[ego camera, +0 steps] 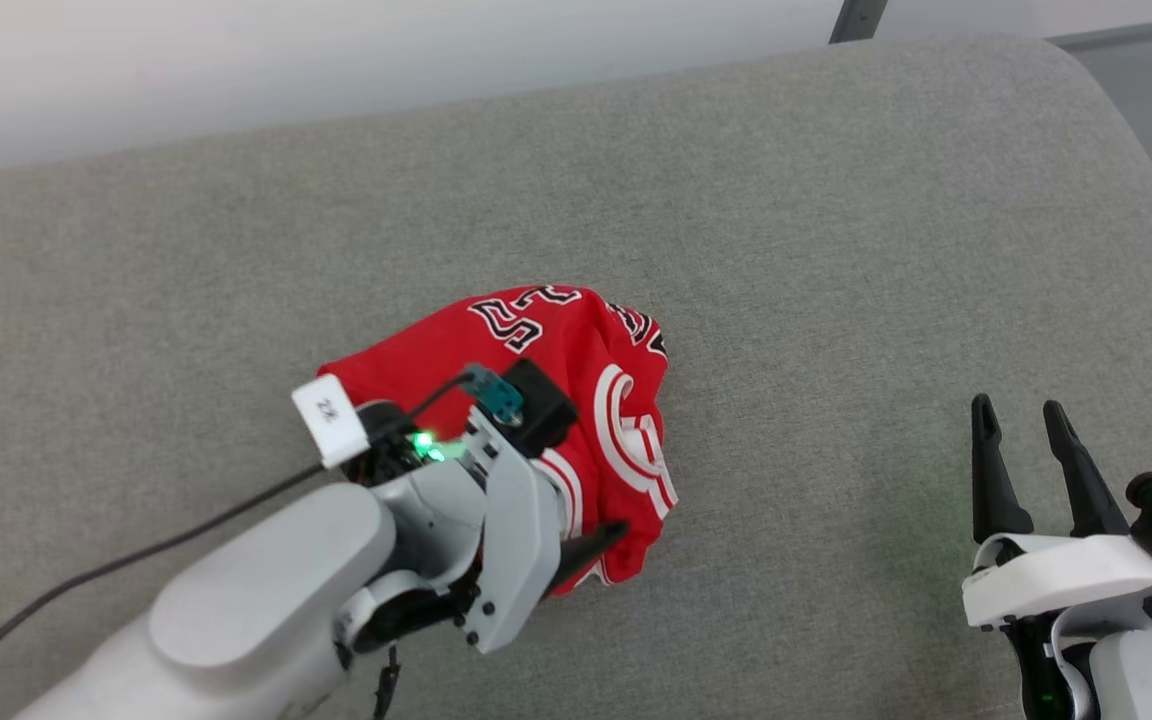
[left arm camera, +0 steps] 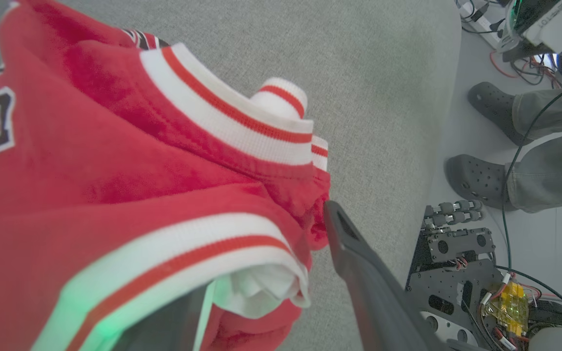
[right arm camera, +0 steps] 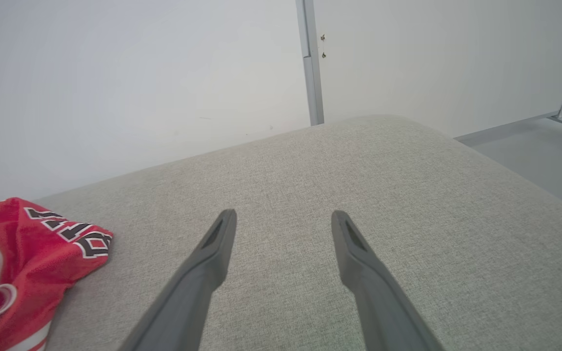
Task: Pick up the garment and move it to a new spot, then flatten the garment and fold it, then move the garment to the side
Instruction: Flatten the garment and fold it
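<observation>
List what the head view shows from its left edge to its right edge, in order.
left forearm → the garment, bunched up → bare grey cushion → right pincer, open

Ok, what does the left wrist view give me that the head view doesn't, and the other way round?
Left wrist view adds: a person's feet in grey clogs on the floor, a black metal base with wiring, and white cloth tucked under the striped trim. Head view adds: the right gripper, open and apart from the jersey, and black characters that look like "52". Both: the crumpled red jersey on the grey cushion, the left gripper open at its edge.
</observation>
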Robot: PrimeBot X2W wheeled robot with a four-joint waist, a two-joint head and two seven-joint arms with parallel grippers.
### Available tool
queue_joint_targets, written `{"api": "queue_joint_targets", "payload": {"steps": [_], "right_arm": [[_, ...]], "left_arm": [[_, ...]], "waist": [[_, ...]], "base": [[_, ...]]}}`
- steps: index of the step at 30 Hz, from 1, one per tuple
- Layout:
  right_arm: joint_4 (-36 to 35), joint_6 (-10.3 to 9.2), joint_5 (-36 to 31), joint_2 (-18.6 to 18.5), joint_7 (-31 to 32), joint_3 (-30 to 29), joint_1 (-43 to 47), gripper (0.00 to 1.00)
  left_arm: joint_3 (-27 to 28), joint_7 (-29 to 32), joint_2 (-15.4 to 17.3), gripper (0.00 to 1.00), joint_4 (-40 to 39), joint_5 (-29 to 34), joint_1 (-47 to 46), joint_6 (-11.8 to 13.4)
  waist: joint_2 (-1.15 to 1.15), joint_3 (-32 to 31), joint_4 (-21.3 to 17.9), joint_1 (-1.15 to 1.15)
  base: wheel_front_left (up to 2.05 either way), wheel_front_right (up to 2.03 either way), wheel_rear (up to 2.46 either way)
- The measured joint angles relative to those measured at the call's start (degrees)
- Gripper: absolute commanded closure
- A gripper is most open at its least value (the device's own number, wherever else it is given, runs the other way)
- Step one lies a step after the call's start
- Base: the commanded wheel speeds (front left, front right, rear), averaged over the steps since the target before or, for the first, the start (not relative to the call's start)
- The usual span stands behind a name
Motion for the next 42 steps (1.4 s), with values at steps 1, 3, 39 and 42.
{"api": "queue_joint_targets", "payload": {"steps": [1, 3, 39, 42], "right_arm": [[0.1, 0.0, 0.0, -0.01, 0.0, -0.13, 0.34, 0.0], [0.11, 0.0, -0.02, -0.01, 0.0, -0.36, 0.49, 0.0], [-0.74, 0.0, -0.27, -0.41, 0.0, 0.12, 1.71, 0.0], [-0.75, 0.0, -0.27, -0.47, 0.0, 0.05, 1.54, 0.0]], "left_arm": [[0.44, -0.14, 0.33, 0.0, -0.13, -0.4, -0.15, -0.01], [0.9, -0.18, 0.88, 0.0, -0.66, -1.02, -0.48, -0.01], [8.55, 2.19, 8.25, 0.0, 2.75, -13.21, 5.19, 8.27], [9.51, 2.6, 7.16, 0.0, 3.5, -15.78, 5.39, 8.14]], "waist": [[0.0, -0.2, 0.13, 0.0], [0.0, -0.59, 0.44, 0.0], [0.0, -1.58, 2.18, 0.0], [0.0, -1.37, 2.11, 0.0]], "base": [[0.0, 0.0, 0.0], [0.0, 0.0, 0.0], [0.0, 0.0, 0.0], [0.0, 0.0, 0.0]]}}
